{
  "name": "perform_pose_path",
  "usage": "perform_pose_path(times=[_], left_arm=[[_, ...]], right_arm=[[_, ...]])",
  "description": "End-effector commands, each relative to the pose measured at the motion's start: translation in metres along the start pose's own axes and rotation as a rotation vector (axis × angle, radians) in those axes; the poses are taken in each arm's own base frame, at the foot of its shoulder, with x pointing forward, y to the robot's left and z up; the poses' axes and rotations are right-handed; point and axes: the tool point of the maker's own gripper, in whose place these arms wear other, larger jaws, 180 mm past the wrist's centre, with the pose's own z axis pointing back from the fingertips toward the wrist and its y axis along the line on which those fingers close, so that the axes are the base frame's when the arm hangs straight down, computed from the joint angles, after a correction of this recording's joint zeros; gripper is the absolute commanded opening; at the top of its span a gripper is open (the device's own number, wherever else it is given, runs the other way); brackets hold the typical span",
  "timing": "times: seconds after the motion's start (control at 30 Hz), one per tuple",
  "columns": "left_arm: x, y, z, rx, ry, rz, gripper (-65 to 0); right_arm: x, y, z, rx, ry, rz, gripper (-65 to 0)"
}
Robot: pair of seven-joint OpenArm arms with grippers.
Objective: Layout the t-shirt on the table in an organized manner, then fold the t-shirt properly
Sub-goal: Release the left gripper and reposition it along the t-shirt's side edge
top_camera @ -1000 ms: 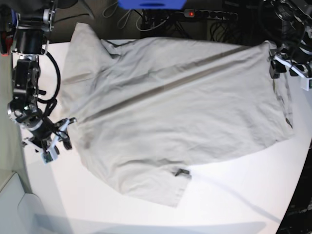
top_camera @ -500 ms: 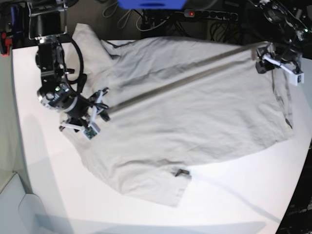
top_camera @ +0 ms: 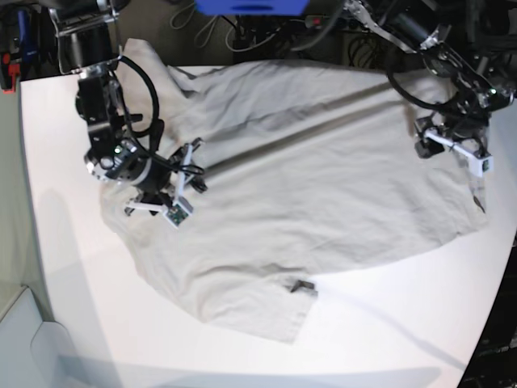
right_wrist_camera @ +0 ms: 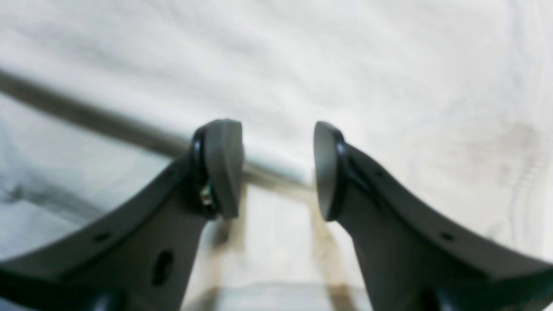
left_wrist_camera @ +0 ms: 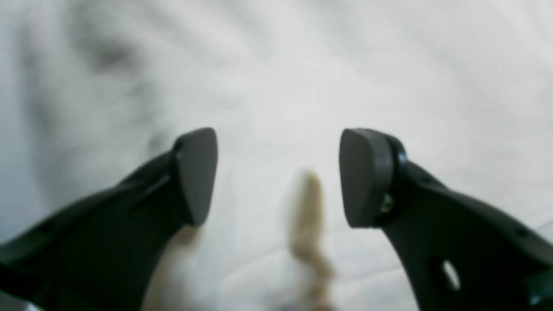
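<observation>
The light grey-beige t-shirt lies spread and wrinkled across the white table. A long raised crease runs diagonally through it. A small dark tag shows near its front edge. My right gripper hovers over the shirt's left part at the crease's lower end; in the right wrist view this gripper is open with the crease just beyond its tips. My left gripper hangs over the shirt's right part. The left wrist view shows that gripper open, with only blurred cloth below.
Behind the table lie a power strip with a red light, cables, and a blue object. The table's curved edge drops off at the lower right. A pale grey surface sits at the lower left.
My right gripper moved from the table's left edge rightwards onto the shirt. My left gripper moved from the shirt's far right corner down and inwards over the cloth. Both stayed open.
</observation>
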Motion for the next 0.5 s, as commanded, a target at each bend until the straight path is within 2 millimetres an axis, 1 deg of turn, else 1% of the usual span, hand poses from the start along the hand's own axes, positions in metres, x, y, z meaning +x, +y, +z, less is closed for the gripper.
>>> perform_pose_path(times=[0.0, 0.07, 0.13, 0.2, 0.27, 0.33, 0.43, 0.47], left_arm=[[0.014, 0.026, 0.013, 0.06, -0.044, -0.005, -21.9], [0.009, 0.056, 0.024, 0.117, -0.036, 0.019, -21.9], [0.01, 0.085, 0.034, 0.169, -0.045, 0.042, -21.9], [0.009, 0.106, 0.042, 0.204, -0.043, 0.07, -21.9], [0.01, 0.119, 0.049, 0.231, -0.051, 0.091, -21.9], [0.012, 0.127, 0.057, 0.255, -0.061, 0.104, -21.9], [0.027, 0.125, 0.073, 0.256, -0.094, 0.088, -21.9], [0.035, 0.123, 0.08, 0.255, -0.12, 0.073, -21.9]], right_arm=[[0.017, -0.013, 0.003, -0.022, -0.048, 0.005, -38.1], [0.009, -0.019, 0.003, -0.03, -0.027, 0.006, -38.1], [0.005, -0.026, 0.005, -0.043, -0.019, -0.01, -38.1], [0.003, -0.033, 0.007, -0.06, -0.02, -0.029, -38.1], [0.003, -0.034, 0.007, -0.062, -0.021, -0.031, -38.1], [0.003, -0.034, 0.007, -0.062, -0.021, -0.031, -38.1], [0.004, -0.034, 0.008, -0.064, -0.024, -0.028, -38.1], [0.004, -0.035, 0.008, -0.065, -0.024, -0.026, -38.1]])
